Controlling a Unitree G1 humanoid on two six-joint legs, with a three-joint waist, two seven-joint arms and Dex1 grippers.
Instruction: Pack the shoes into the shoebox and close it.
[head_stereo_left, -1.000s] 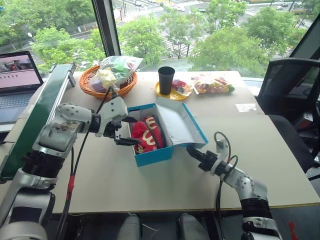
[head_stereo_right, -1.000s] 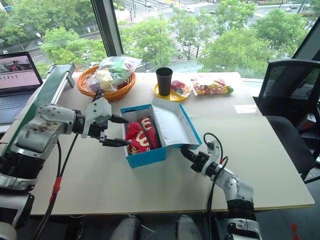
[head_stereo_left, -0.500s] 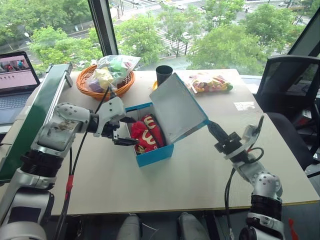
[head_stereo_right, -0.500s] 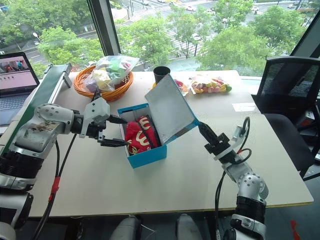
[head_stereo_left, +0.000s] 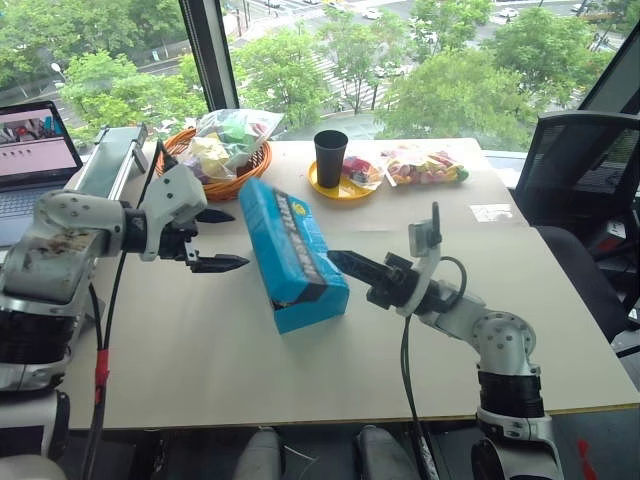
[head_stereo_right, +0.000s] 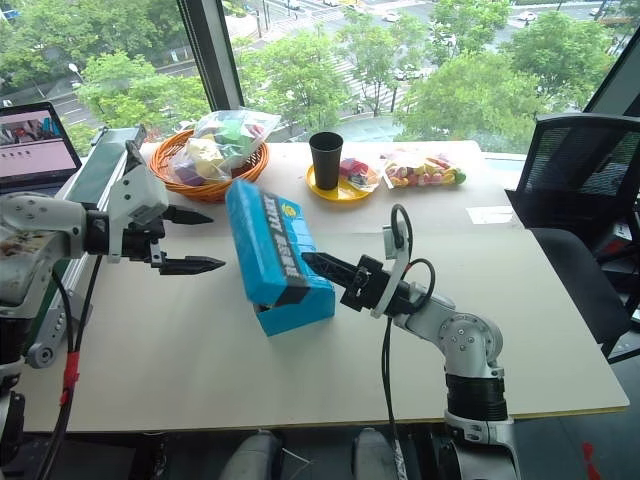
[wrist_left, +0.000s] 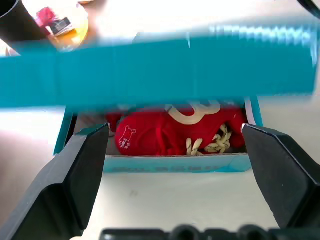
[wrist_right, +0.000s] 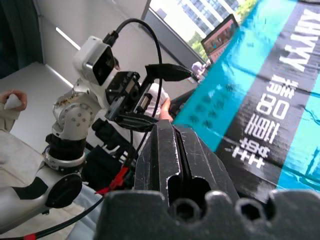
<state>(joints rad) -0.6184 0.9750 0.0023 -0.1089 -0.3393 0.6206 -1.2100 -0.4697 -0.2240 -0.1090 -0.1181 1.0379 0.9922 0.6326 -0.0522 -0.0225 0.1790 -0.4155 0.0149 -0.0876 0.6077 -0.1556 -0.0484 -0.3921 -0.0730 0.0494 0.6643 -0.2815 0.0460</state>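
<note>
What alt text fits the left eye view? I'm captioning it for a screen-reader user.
The right gripper, shut, pushes the turquoise shoebox's lid nearly closed on a pale table. The left gripper hovers open beside it.

I see the shoebox (head_stereo_left: 292, 255) in turquoise blue, its lid crossed by a black band with white lettering and a small yellow mark. Inside sit the shoes (wrist_left: 175, 132), red with cream curved markings and cream laces. At twelve o'clock from the box, a black cup (head_stereo_left: 331, 158) stands on a yellow plate (head_stereo_left: 328, 187); at eleven, an orange wicker basket (head_stereo_left: 176, 165).
</note>
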